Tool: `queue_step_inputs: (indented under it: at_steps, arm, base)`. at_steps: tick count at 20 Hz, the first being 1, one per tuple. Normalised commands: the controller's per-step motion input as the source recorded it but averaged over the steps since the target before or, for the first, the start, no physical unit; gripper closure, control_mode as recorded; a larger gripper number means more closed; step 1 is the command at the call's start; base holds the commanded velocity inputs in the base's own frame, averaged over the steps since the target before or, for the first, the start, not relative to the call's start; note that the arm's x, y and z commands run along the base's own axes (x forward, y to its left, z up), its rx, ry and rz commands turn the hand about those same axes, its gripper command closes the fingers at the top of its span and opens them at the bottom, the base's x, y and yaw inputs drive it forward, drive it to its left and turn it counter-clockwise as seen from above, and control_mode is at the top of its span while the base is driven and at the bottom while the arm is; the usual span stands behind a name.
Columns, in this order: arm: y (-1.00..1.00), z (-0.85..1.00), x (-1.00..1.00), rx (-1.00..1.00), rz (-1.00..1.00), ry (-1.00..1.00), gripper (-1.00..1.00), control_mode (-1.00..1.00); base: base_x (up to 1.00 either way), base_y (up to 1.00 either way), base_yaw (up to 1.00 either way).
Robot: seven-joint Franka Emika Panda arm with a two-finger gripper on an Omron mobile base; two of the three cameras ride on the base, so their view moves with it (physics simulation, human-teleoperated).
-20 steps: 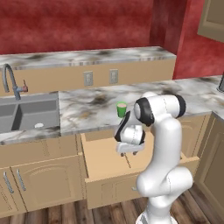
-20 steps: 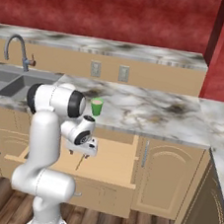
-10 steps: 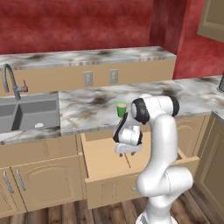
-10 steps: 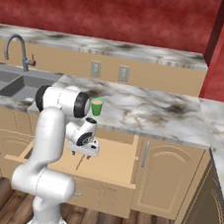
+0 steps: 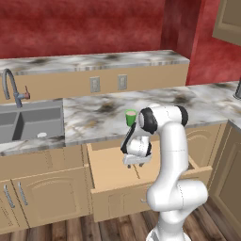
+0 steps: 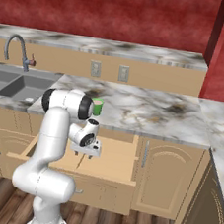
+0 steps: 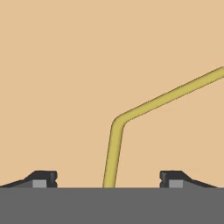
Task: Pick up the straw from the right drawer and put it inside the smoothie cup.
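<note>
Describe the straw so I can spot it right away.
Below the marble counter the drawer stands open, with the claw over its floor. The straw lies there between the fingertips: one thin bent stick, yellowish against bare tan wood.

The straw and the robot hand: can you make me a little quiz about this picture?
1. True or false: the right drawer is pulled open.
2. Where is the smoothie cup? A) in the sink B) on the counter behind the drawer C) in the gripper
3. Fill in: the gripper hangs over the drawer floor with its fingers spread, and the ____ lies between them.

Key: 1 true; 2 B; 3 straw.
</note>
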Motion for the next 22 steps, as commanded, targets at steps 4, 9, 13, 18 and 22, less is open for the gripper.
queue_step_inputs:
  at_steps: [4, 9, 13, 18, 22]
  arm:
    - [0.00, -0.47, 0.00, -0.01, 0.00, 0.00, -1.00, -1.00]
    - [0.00, -0.61, -0.25, -0.06, 0.00, 0.02, 1.00, -1.00]
    - [0.00, -0.51, -0.72, -0.07, 0.00, 0.05, 1.00, -1.00]
    - [0.00, -0.43, -0.96, -0.04, 0.00, 0.00, 1.00, -1.00]
    - [0.00, -0.19, -0.94, 0.00, 0.00, 0.00, 1.00, -1.00]
  base:
    - [0.00, 0.00, 0.00]
    - [0.00, 0.00, 0.00]
    - [0.00, 0.00, 0.00]
    - [0.00, 0.00, 0.00]
    - [0.00, 0.00, 0.00]
